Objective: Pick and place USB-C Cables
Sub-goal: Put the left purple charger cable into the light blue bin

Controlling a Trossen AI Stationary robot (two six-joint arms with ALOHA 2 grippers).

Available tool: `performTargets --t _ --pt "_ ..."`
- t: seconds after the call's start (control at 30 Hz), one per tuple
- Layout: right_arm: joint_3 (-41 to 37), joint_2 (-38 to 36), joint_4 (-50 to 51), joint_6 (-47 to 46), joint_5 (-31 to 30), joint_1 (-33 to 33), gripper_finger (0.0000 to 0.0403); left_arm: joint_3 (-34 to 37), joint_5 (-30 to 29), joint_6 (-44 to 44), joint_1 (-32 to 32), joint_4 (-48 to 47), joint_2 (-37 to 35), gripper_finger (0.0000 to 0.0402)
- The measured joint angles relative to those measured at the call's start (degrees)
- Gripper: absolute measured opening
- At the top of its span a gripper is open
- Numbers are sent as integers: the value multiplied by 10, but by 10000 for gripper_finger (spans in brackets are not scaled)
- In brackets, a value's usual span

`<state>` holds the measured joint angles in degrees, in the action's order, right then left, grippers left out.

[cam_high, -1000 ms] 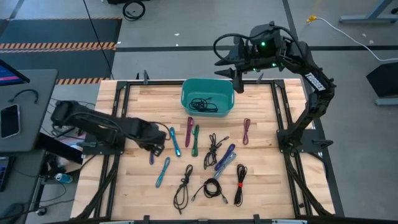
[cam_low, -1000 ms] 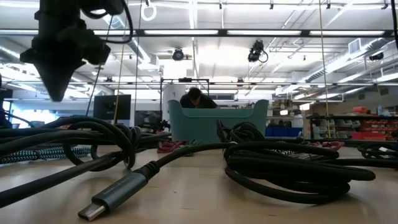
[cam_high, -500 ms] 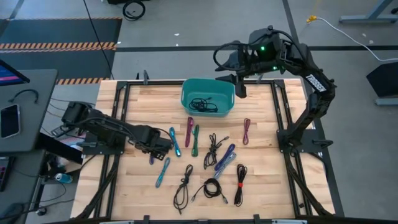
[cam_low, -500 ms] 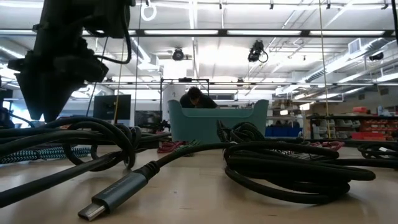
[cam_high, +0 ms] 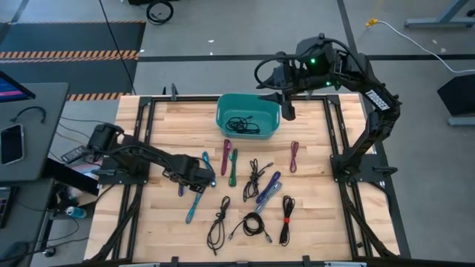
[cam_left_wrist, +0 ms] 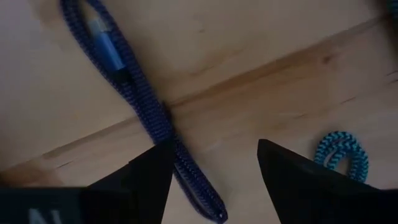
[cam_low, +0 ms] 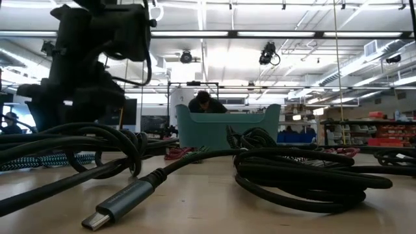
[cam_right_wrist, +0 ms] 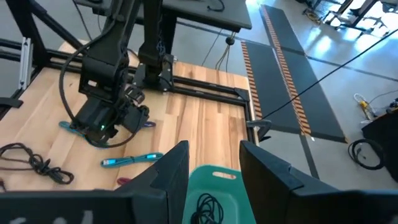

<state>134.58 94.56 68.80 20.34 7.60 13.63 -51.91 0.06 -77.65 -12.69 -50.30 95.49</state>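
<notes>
The pale butcher-block table point(cam_high: 312, 215) carries about ten short coiled USB-C cables point(cam_high: 252, 200) across the lower centre of the high view; a teal rectangular plastic bin point(cam_high: 276, 111) at upper centre already holds a black one. For a sound pick, the left gripper point(cam_left_wrist: 214, 180) should probably descend straight, centring the dark blue braided cable point(cam_left_wrist: 134, 93) between its spread fingers before closing. That arm reaches low from the frame's left. The right gripper point(cam_right_wrist: 214, 165), fingers apart and empty, hangs above the bin's right rim.
</notes>
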Motion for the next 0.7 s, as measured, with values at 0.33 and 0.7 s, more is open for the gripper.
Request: performTargets --t 0.33,0.7 --pt "0 0 12 0 0 -4 148 1 59 8 3 -43 1 238" --pt "0 0 16 2 0 -4 148 0 51 -31 6 -136 -44 238"
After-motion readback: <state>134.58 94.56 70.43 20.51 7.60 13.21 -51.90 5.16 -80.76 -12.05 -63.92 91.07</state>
